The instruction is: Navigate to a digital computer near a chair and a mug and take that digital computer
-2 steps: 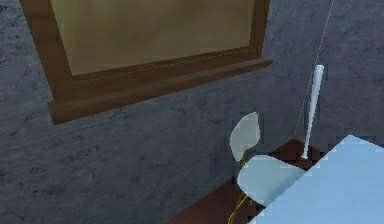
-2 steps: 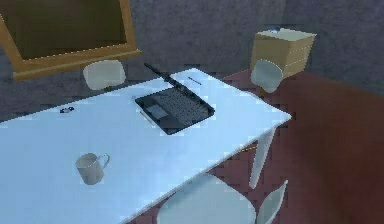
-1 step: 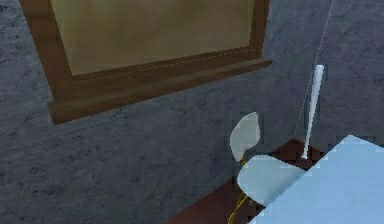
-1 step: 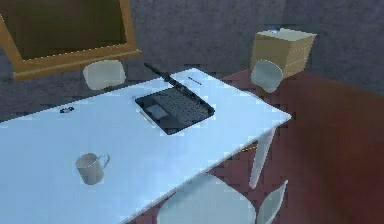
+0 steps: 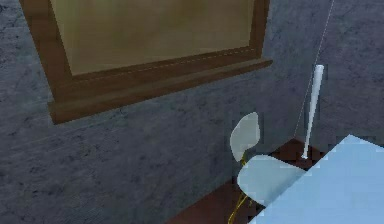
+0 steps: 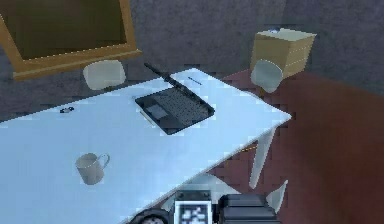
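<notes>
Laptop's (image 6: 175,103) sitting at 12 o'clock from my gripper (image 6: 151,217) (can't tell its grip state, or whether it's holding anything); I'm worrying about my reach clipping the mug (image 6: 92,167) at 10 o'clock.

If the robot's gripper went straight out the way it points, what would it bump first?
Probably the open laptop on the white table, if the gripper is above the tabletop; its height is unclear.
</notes>
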You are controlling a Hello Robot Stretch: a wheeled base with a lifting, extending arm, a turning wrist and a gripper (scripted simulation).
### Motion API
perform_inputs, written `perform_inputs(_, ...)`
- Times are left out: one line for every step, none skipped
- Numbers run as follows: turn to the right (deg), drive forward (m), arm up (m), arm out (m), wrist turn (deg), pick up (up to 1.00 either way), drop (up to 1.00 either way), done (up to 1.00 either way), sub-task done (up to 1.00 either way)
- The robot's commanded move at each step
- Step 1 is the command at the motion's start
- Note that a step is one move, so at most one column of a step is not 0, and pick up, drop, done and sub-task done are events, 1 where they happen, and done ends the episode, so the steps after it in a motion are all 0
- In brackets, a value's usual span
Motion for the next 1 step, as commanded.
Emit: perform_inputs(0.0,0.00,0.00,0.50,0.0,0.00,0.00,0.00,0.00)
